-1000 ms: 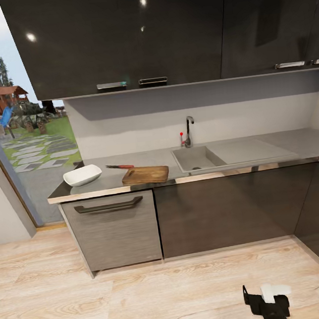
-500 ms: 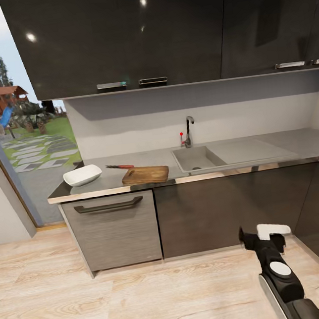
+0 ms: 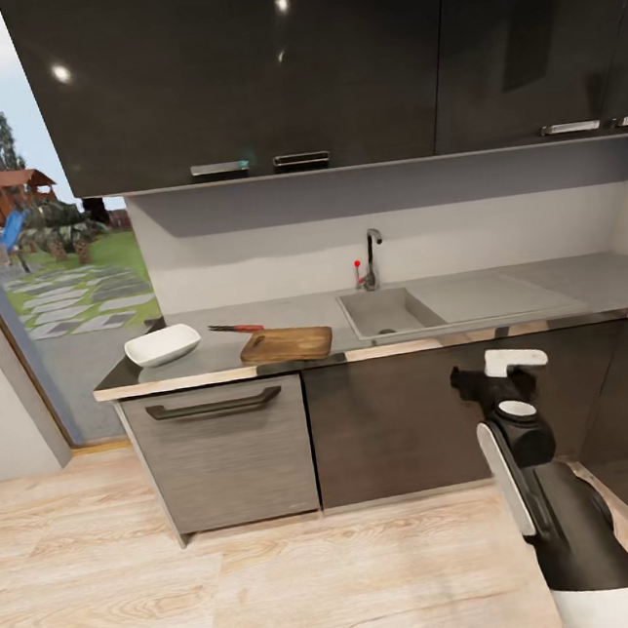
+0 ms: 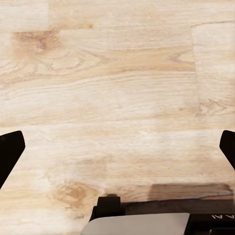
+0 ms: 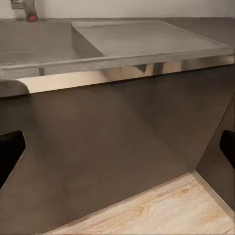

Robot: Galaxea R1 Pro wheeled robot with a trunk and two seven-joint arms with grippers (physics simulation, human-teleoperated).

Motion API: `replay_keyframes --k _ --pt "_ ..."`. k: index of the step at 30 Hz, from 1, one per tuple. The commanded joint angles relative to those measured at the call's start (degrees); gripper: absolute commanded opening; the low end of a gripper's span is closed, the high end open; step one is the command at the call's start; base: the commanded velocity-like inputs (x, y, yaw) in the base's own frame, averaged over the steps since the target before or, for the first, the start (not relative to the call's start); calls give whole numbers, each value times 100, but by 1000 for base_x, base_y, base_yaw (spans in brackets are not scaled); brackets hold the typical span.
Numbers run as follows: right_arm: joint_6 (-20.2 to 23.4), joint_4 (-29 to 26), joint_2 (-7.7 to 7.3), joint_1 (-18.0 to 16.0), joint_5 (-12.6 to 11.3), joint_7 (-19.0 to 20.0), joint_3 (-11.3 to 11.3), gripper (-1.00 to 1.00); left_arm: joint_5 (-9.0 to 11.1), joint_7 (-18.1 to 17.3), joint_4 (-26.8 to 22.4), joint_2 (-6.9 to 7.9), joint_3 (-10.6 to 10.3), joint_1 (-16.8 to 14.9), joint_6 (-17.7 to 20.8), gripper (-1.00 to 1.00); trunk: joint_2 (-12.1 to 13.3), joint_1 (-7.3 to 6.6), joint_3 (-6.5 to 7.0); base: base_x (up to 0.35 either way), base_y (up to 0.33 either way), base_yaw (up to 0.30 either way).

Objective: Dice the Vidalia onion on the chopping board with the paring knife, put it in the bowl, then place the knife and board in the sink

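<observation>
Rising at lower right of the head view, the right gripper (image 3: 498, 370) is held up in front of the dark cabinet doors (image 3: 435, 417) under the countertop (image 3: 212, 366), its jaws apart, as the two finger tips at opposite edges of the right wrist view confirm. That wrist view looks across the steel counter edge to the sink (image 5: 44, 41) at upper left and the flat drainboard (image 5: 147, 36) beside it. The left gripper (image 4: 117, 152) faces the pale wood floor (image 4: 117, 88), its jaws also spread wide. Farther back in the head view, left of centre, the chopping board (image 3: 286, 343) lies at the counter's front edge, the paring knife (image 3: 236, 328) just behind it, the bowl (image 3: 162, 344) near to their left. The sink (image 3: 388, 313) sits at centre with the tap (image 3: 373, 256) behind; the onion cannot be made out inside it.
</observation>
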Motion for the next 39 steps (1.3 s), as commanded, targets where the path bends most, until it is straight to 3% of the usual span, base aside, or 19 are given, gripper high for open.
replay_keyframes --k 1,4,9,13,14,19,25,27,30,32,34,39 --pt "164 7 22 -168 -3 -25 5 100 3 0 -4 0 1 0 -11 100 -3 0 -6 0 0 0" --pt "421 48 100 -533 -7 -21 42 100 3 0 -4 0 0 -1 -11 100 -3 0 -6 0 0 0" --pt "592 382 258 -1027 -7 -19 340 100 8 0 -4 0 3 -1 -11 100 -3 0 -6 0 0 0" --pt "604 966 399 -1455 -7 -7 424 100 3 0 -4 0 7 -1 -11 100 -3 0 -6 5 0 0" --pt "600 1416 452 -1776 -7 3 442 100 5 0 -4 0 7 -1 -11 100 -3 0 -6 98 0 0" --pt "582 2411 513 -2414 -26 33 452 100 7 0 -4 0 8 -1 -11 100 -3 0 -6 195 0 0" --pt "576 3182 733 -3029 -32 62 454 100 10 0 -4 0 8 -2 -9 100 -3 0 -6 300 0 0" --pt "576 3288 849 -3141 -33 71 459 100 11 0 -4 0 8 -2 -10 100 -3 0 -6 321 0 0" --pt "575 3339 849 -3193 -33 97 547 100 11 0 -7 0 8 -2 -9 100 -3 0 -6 323 0 0" --pt "578 3355 849 -3205 -33 181 735 100 9 0 -6 0 8 -2 -10 100 -3 0 -6 324 0 0" --pt "583 3364 849 -3213 -33 434 1036 100 5 0 -8 0 8 -2 -11 100 -3 0 -6 313 0 0" --pt "598 3370 849 -3217 -20 1400 1335 100 7 2 -7 0 8 0 -6 100 -3 0 -6 181 0 0"
